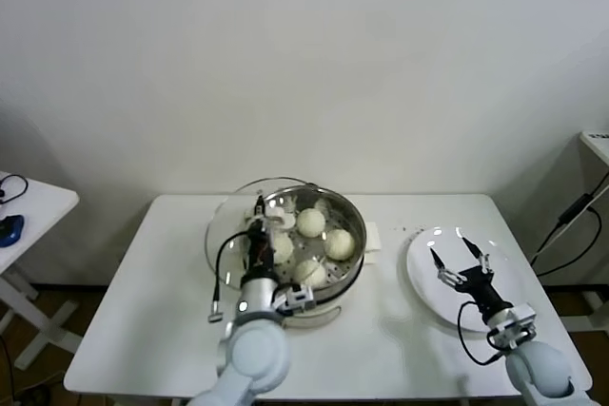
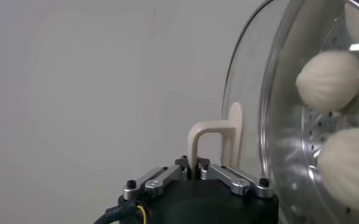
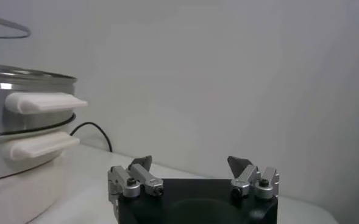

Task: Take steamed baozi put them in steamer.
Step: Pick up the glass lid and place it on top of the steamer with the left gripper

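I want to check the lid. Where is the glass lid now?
In the head view the glass lid is tilted in the air over the steamer's left side, its handle held by the left gripper.

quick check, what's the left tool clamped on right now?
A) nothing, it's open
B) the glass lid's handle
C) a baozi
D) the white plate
B. In the left wrist view the left tool is shut on the cream handle of the glass lid, held tilted at the steamer, where four baozi sit on the tray. The right tool is open over the white plate.
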You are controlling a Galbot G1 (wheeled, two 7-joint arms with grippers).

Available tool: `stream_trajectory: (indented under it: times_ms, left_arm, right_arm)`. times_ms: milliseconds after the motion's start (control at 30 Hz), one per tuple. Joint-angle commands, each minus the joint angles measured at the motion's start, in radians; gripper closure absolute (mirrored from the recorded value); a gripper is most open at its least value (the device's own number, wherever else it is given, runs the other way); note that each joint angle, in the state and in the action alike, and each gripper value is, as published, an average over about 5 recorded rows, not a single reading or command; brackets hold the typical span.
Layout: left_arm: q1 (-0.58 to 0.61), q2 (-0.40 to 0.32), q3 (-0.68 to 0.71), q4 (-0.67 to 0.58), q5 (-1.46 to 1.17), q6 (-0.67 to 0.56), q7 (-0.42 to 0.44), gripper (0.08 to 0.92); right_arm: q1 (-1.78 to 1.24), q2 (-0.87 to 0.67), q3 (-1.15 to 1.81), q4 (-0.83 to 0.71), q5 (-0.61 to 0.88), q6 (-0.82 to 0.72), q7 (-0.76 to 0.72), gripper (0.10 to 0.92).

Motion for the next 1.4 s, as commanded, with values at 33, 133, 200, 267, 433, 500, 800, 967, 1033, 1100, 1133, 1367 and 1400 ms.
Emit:
stream_trajectory:
  times_ms: [33, 133, 200, 267, 433, 500, 800, 967, 1033, 1100, 1133, 1367, 1400]
  left_arm:
    - [-0.057, -0.065, 0.05, 0.075, 0.044, 0.049, 0.042, 0.844]
    - [-0.073, -0.075, 0.06, 0.088, 0.05, 0.049, 0.042, 0.844]
    - [-0.082, -0.081, 0.069, 0.1, 0.052, 0.049, 0.041, 0.844]
    - [-0.085, -0.092, 0.072, 0.112, 0.054, 0.049, 0.041, 0.844]
    - [-0.074, -0.12, 0.068, 0.125, 0.074, 0.049, 0.043, 0.844]
    - [-0.072, -0.126, 0.07, 0.125, 0.09, 0.049, 0.054, 0.844]
    - [-0.072, -0.178, 0.083, 0.143, 0.169, 0.049, 0.123, 0.844]
    - [-0.097, -0.182, 0.087, 0.172, 0.19, 0.049, 0.152, 0.844]
    - [-0.105, -0.177, 0.085, 0.179, 0.19, 0.049, 0.155, 0.844]
    - [-0.11, -0.171, 0.084, 0.183, 0.19, 0.049, 0.16, 0.844]
    - [-0.112, -0.169, 0.082, 0.184, 0.19, 0.049, 0.163, 0.844]
    - [-0.112, -0.156, 0.072, 0.183, 0.185, 0.049, 0.178, 0.844]
    - [-0.11, -0.153, 0.072, 0.182, 0.183, 0.049, 0.178, 0.844]
  right_arm:
    - [0.015, -0.028, -0.03, -0.018, 0.009, 0.005, 0.002, 0.203]
    - [0.021, -0.025, -0.031, -0.022, 0.009, 0.006, 0.002, 0.203]
    - [0.022, -0.024, -0.032, -0.022, 0.008, 0.006, 0.002, 0.203]
    - [0.022, -0.024, -0.031, -0.021, 0.006, 0.006, 0.001, 0.203]
    - [0.02, -0.023, -0.03, -0.022, 0.005, 0.007, 0.001, 0.203]
    - [0.02, -0.022, -0.029, -0.022, 0.004, 0.007, 0.0, 0.203]
    - [0.025, -0.014, -0.028, -0.031, 0.001, 0.012, -0.002, 0.203]
    - [0.024, -0.01, -0.024, -0.033, 0.001, 0.015, -0.003, 0.203]
    - [0.023, -0.01, -0.022, -0.034, 0.001, 0.016, -0.003, 0.203]
    - [0.023, -0.009, -0.021, -0.036, 0.001, 0.017, -0.004, 0.203]
    - [0.023, -0.009, -0.021, -0.037, 0.001, 0.017, -0.004, 0.203]
    - [0.031, -0.009, -0.024, -0.04, -0.001, 0.016, -0.005, 0.203]
    - [0.034, -0.01, -0.025, -0.041, -0.001, 0.016, -0.005, 0.203]
